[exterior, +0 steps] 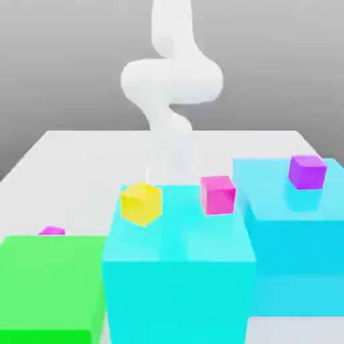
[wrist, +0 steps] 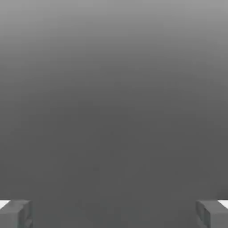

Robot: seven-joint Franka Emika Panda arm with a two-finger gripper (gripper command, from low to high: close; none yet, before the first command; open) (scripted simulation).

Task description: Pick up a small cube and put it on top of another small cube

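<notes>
Two opposite flat faces are where we should pinch the small cube (exterior: 52,231) (likely light, rigid, glossy-slick), our gripper (wrist: 114,213) now spread wide.

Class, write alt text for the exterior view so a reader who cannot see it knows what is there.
A white robot arm rises behind three big blocks on a pale table: a green block, a cyan block carrying a yellow small cube and a hot-pink small cube, and a blue block carrying a violet small cube. A magenta small cube peeks from behind the green block.
</notes>
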